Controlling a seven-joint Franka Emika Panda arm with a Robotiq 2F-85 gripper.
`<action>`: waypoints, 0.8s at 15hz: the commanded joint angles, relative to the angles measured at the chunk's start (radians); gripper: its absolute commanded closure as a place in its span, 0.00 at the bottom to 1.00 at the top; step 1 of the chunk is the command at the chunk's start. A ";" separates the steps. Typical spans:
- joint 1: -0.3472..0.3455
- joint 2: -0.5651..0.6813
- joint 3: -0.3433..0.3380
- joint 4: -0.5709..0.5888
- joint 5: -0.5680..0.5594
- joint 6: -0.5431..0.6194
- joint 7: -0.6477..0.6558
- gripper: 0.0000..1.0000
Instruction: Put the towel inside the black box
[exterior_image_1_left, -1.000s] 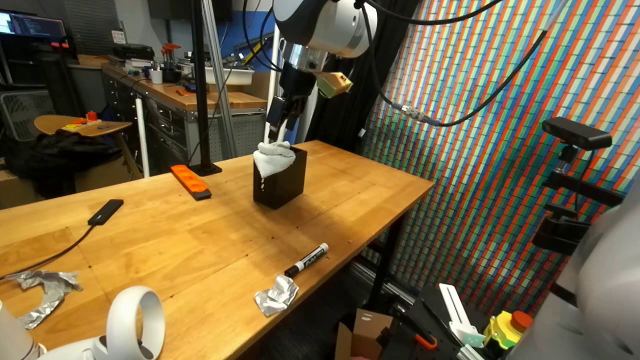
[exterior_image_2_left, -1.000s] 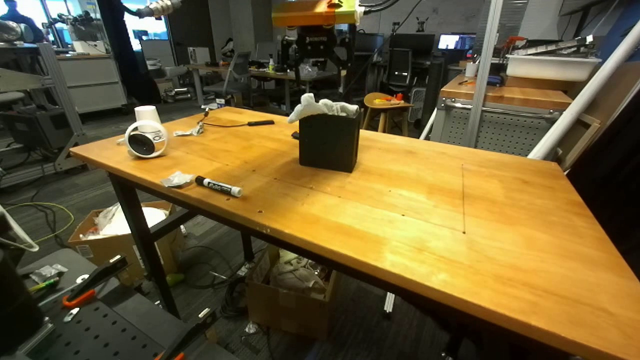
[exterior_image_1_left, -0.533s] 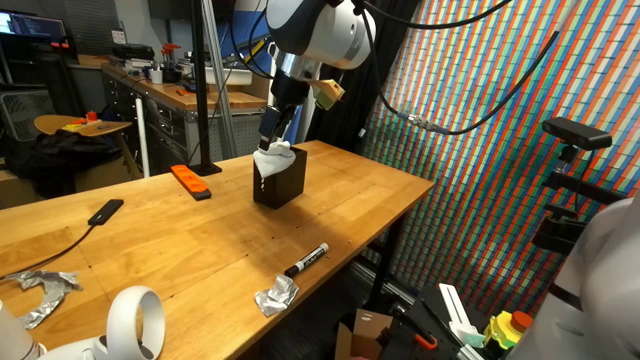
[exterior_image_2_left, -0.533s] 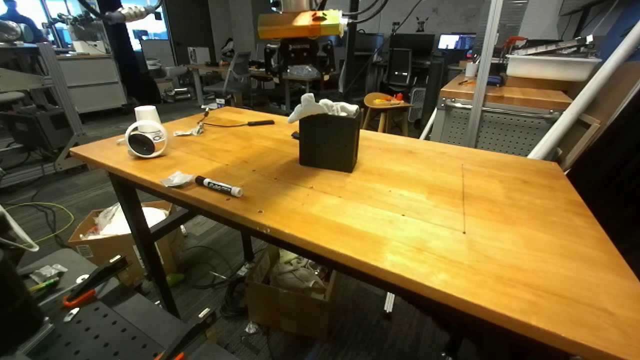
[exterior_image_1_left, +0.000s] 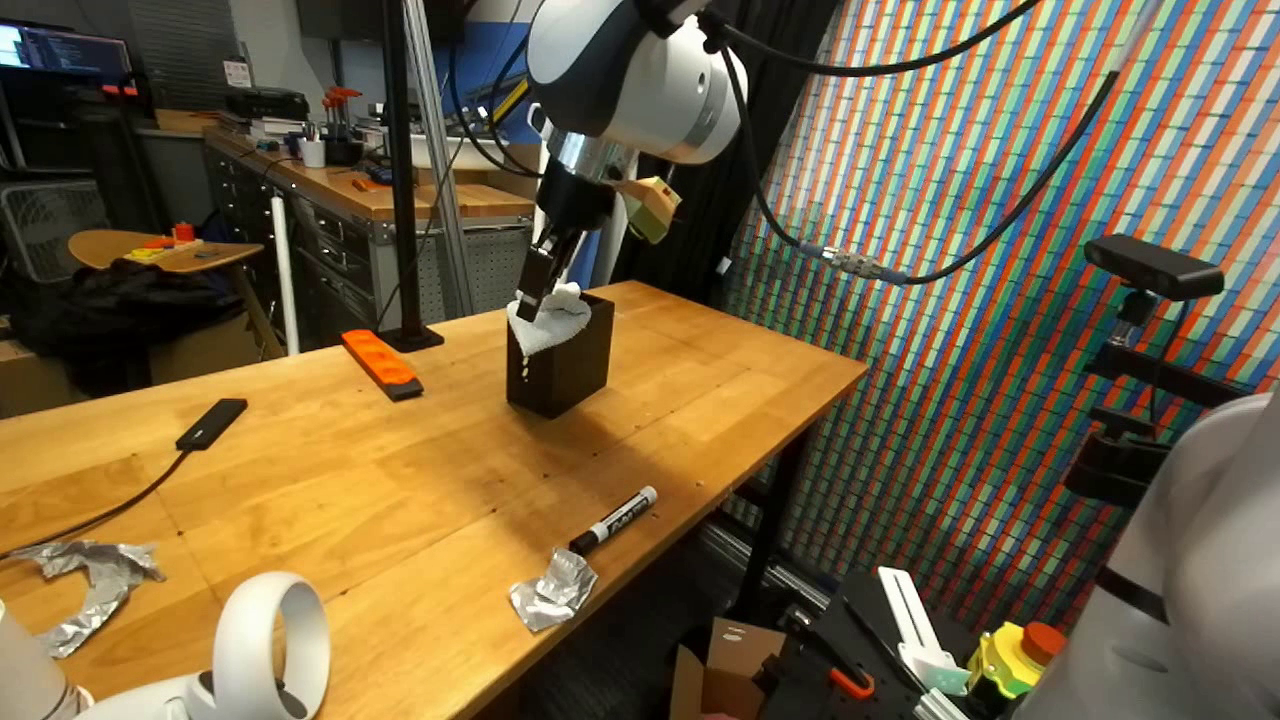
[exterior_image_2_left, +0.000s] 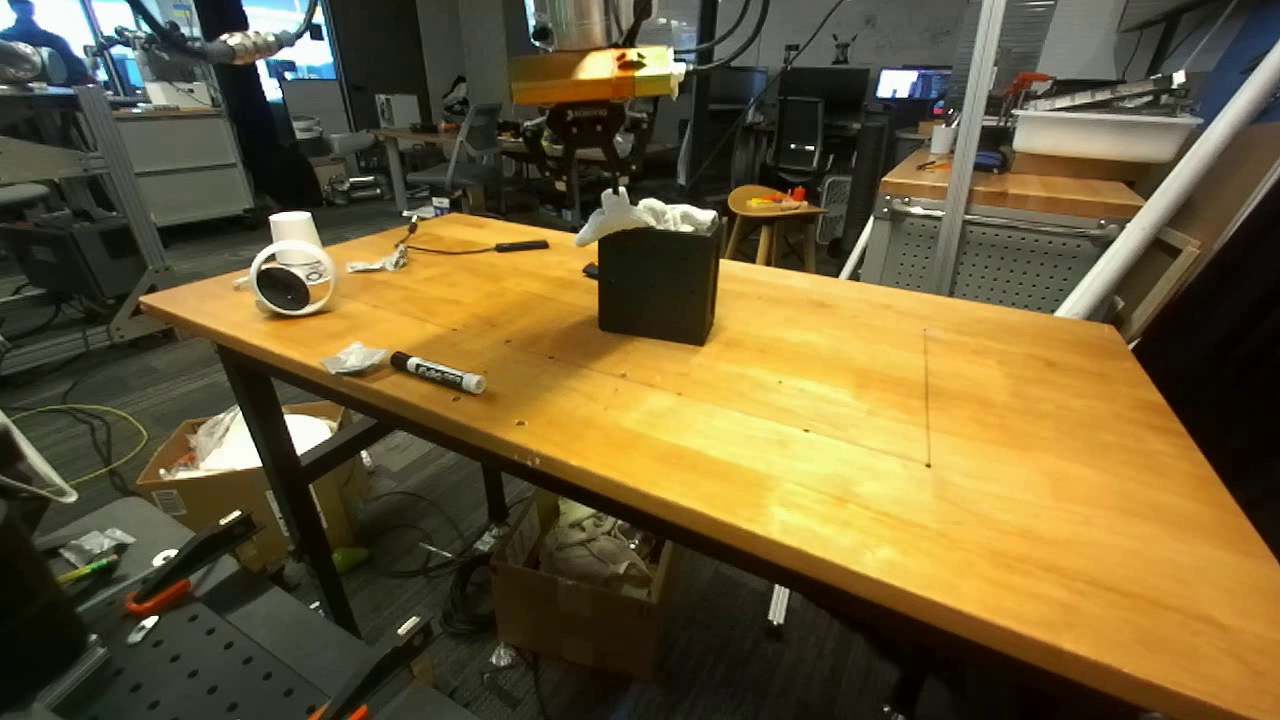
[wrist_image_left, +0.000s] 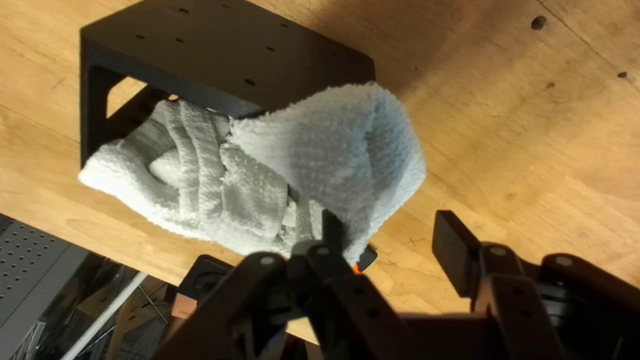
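Observation:
The light grey towel (exterior_image_1_left: 558, 322) lies bunched over the top of the black box (exterior_image_1_left: 565, 378), partly in its opening, with one corner hanging over a side. The towel (exterior_image_2_left: 660, 214) and the upright box (exterior_image_2_left: 655, 285) also show in an exterior view. In the wrist view the towel (wrist_image_left: 325, 145) covers much of the opening of the box (wrist_image_left: 220, 50). My gripper (wrist_image_left: 390, 237) is open, its fingers apart. One finger is over the towel's hanging flap; the other is over bare table beside it. The gripper (exterior_image_1_left: 532, 305) is low at the towel's edge; contact cannot be told.
On the wooden table (exterior_image_1_left: 400, 480) are an orange tool (exterior_image_1_left: 380, 362), a black adapter with a cable (exterior_image_1_left: 211, 424), a marker (exterior_image_1_left: 613, 520), foil scraps (exterior_image_1_left: 555, 590) and a white controller (exterior_image_1_left: 270, 650). A black post (exterior_image_1_left: 402, 200) stands behind the box.
My gripper has come down to the towel, shifting left in both exterior views and turning a little. The towel and box have not moved.

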 joint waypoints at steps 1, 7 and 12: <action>0.006 -0.019 -0.003 -0.024 0.043 0.040 -0.048 0.78; 0.004 -0.015 -0.008 -0.016 0.072 0.108 -0.073 1.00; -0.004 0.012 -0.017 0.005 0.062 0.172 -0.072 0.99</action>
